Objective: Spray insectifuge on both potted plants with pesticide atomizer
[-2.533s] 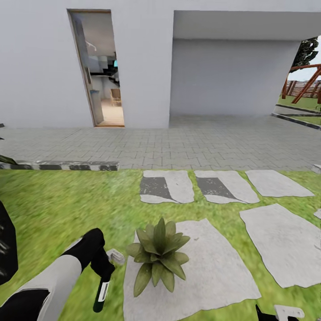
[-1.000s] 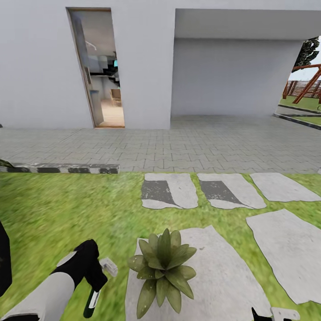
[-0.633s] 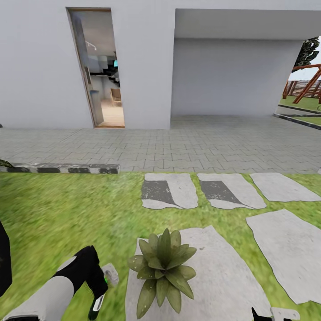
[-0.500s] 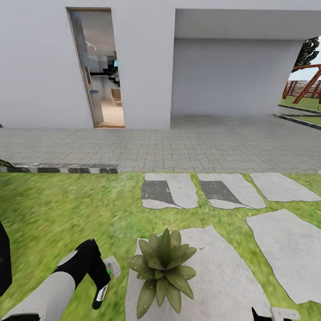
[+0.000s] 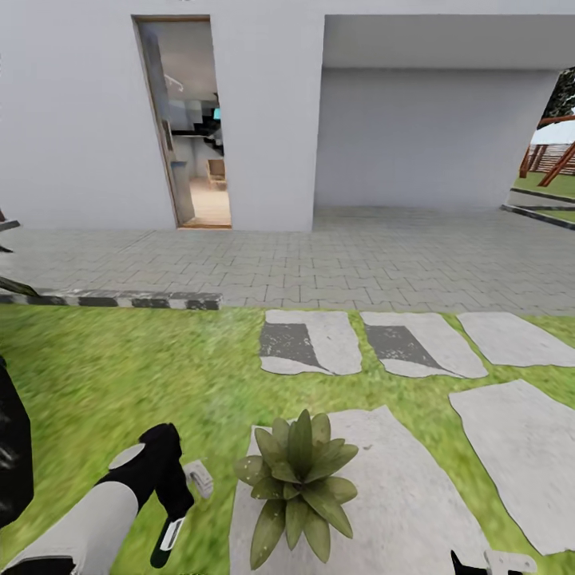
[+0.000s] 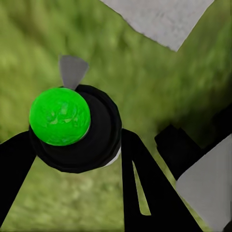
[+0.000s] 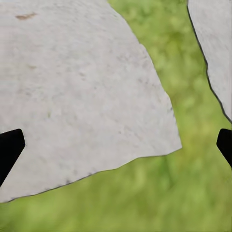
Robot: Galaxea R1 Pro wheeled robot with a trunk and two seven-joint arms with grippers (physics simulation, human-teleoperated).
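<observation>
The view has shifted slightly; left jaws (image 6: 77,145) stay clamped on the atomizer (image 6: 72,128) beside the plant (image 5: 297,479), right jaws (image 7: 116,145) open.

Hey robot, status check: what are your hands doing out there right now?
Left gripper shut on atomizer, beside potted plant. Right gripper open, empty, over stepping stone. Nothing between atomizer and plant.

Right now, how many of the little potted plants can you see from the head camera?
1. The potted plant sits on the near stepping stone, just right of the left hand. The second may be outside the view.
</observation>
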